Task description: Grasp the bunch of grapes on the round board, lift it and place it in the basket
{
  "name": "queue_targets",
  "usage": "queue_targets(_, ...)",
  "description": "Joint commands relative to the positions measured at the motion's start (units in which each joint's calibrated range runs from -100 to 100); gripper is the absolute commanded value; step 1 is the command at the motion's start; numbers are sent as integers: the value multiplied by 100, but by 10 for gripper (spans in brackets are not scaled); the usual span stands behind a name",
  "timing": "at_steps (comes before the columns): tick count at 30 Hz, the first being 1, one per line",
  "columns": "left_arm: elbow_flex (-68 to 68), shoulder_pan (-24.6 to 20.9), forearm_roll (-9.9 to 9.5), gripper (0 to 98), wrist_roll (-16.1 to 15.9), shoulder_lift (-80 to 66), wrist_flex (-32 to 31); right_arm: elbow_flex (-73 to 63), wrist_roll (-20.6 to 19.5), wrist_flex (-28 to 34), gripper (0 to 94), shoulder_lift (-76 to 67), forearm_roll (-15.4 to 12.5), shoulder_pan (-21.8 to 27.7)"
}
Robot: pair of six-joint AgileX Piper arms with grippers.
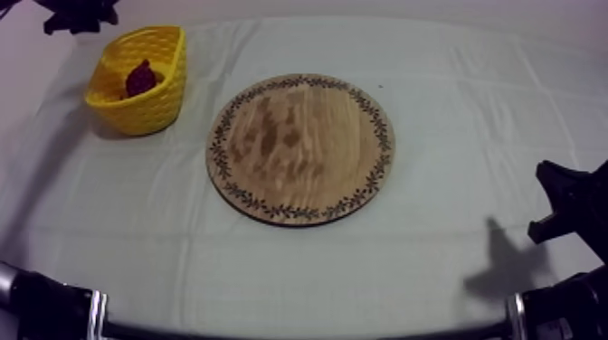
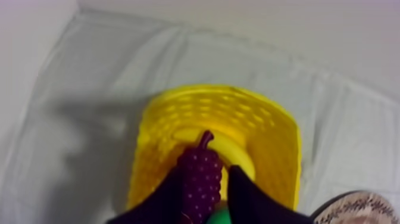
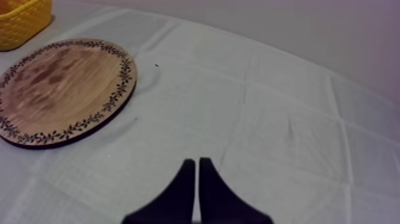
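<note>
Inside yellow basket point(image 2: 274, 143) lie grapes point(image 2: 199, 179), banana point(image 2: 235, 155); left gripper point(image 2: 205, 173) seemingly released, right gripper point(image 3: 197, 164) clenched.

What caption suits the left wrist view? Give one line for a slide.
Bunch of grapes lying in the yellow basket beside a banana, seen between the open left fingers.

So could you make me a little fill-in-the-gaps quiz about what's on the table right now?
1. The grapes lie in the ____ basket.
2. Next to them lies a yellow ____.
3. The round wooden ____ is bare.
4. Open or shut: the right gripper has its fingers ____, with nothing between them.
Missing words: yellow; banana; board; shut.
</note>
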Motion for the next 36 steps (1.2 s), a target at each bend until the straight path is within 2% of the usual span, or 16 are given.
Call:
queue_targets(1, 391, -97, 95, 160, -89, -706, -408, -3, 2, 0, 4, -1, 1, 2)
queue_targets(4, 839, -234, 274, 80, -253, -1433, -675, -3, 2, 0, 4, -1, 1, 2)
queue_targets(10, 1913, -425, 436, 14, -393, -2983, -1017, -3, 2, 0, 4, -1, 1, 2)
queue_targets(21, 4970, -545, 501, 1, -474, -6351, -1938, -3, -1, 0, 4, -1, 1, 2)
queue_targets(28, 6820, -582, 516, 0, -525, -8336, -2074, -3, -1, 0, 4, -1, 1, 2)
queue_targets(36, 8095, -632, 706, 0, -830, -9728, -2116, -3, 0, 0, 4, -1, 1, 2)
